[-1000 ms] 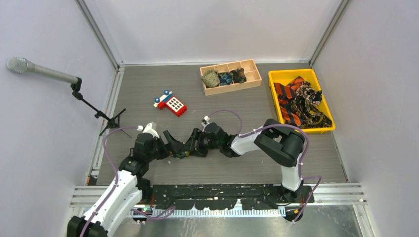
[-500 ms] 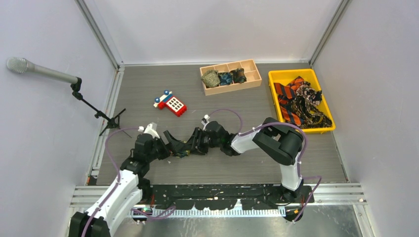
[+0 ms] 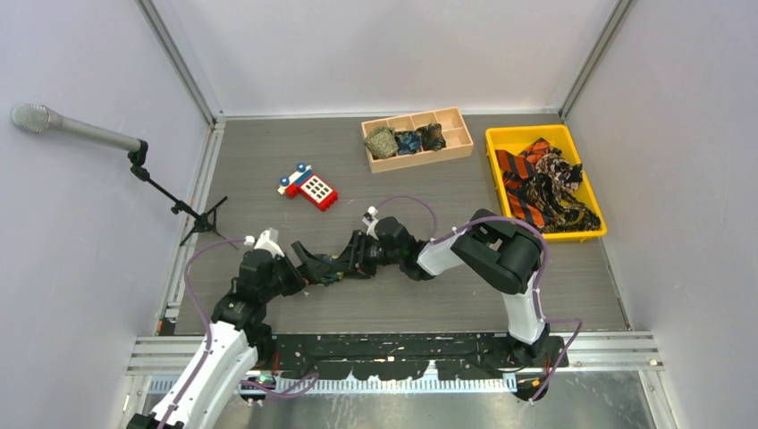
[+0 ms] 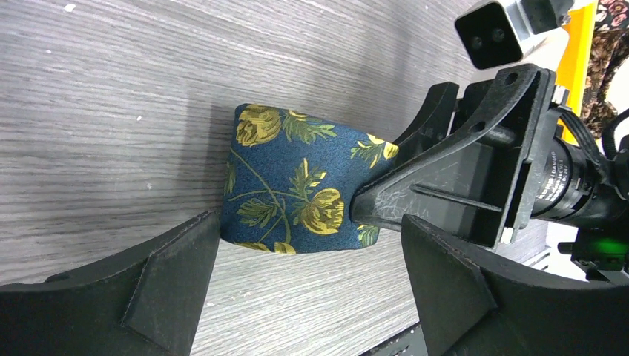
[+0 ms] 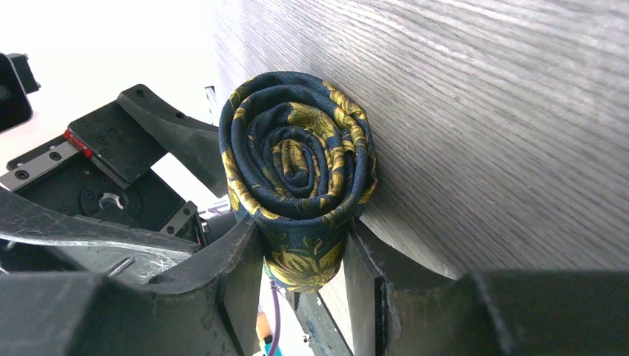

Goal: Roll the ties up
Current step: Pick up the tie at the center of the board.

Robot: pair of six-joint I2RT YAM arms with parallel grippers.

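A navy tie with yellow-gold flowers is wound into a tight coil and lies on its side on the grey table. My right gripper is shut on it, a finger pressing each side of the coil. From the left wrist view the same coil shows just beyond my left gripper, which is open, its fingers wide apart and off the fabric. In the top view both grippers meet at the coil near the table's front, left gripper to its left, right gripper to its right.
A wooden divided box at the back holds three coiled ties. A yellow bin at the right holds loose ties. A red-and-blue toy phone lies left of centre. A microphone stand is at the left edge.
My right gripper's jaws have closed in on the coil. The left gripper has opened a little wider and drawn back slightly to the left.
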